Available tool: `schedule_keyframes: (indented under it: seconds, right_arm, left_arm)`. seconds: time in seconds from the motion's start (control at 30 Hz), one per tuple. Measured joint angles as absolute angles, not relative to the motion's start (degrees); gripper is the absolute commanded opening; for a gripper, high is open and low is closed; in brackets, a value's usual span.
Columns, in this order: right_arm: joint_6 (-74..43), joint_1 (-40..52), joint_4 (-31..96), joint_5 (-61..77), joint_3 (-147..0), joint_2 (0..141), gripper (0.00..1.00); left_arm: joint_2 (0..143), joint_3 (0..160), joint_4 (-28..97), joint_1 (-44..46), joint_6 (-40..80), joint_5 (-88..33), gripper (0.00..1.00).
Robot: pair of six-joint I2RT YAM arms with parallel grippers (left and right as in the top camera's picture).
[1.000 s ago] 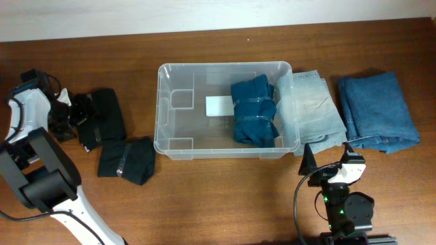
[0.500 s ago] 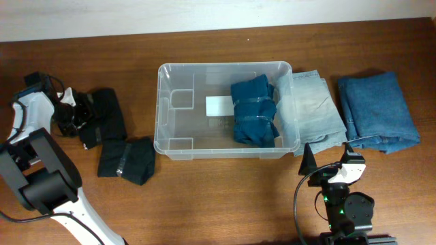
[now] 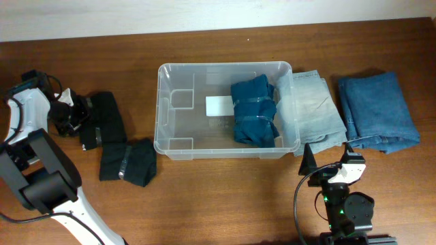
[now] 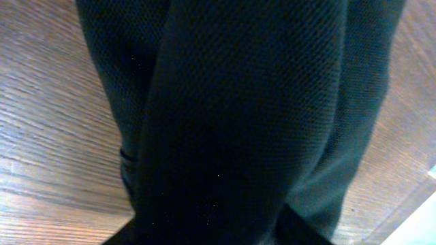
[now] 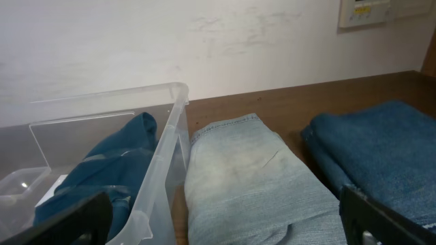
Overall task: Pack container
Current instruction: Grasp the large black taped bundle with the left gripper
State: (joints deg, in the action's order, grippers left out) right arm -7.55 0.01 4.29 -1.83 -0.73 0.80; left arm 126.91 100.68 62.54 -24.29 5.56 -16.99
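Observation:
The clear plastic container (image 3: pixel 176 71) stands mid-table with a white label (image 3: pixel 219 105) on its base and a folded dark teal garment (image 3: pixel 254 111) in its right half. At the far left my left gripper (image 3: pixel 71 114) is closed on the left end of a black folded garment (image 3: pixel 103 119). That black cloth (image 4: pixel 231 116) fills the left wrist view and lies bunched between the jaws. My right gripper (image 3: pixel 327 160) hovers open near the front edge, beside the container's right corner (image 5: pixel 167 136), with nothing between its fingers (image 5: pixel 68 221).
A second black folded garment (image 3: pixel 128 162) lies in front of the first. Folded light denim (image 3: pixel 315 110) rests against the container's right wall, and a folded blue garment (image 3: pixel 378 111) lies further right. A pale wall runs along the table's back.
The left jaws have closed from wide open onto the black garment, which shifted slightly. The right arm has not moved.

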Motion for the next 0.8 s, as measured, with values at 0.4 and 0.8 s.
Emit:
schedule_keyframes:
  seconds: [0.4,0.8]
  right_arm:
    - [-7.6,0.0,4.3,-1.8,-0.7,0.8,0.98]
    - [-7.6,0.0,4.3,-1.8,-0.7,0.8,0.98]
  left_arm:
    - [120.7,101.8,62.6,-24.5,5.7,-23.4,0.28]
    - [104.5,104.6,61.9,-19.2,8.1,-28.7,0.28]
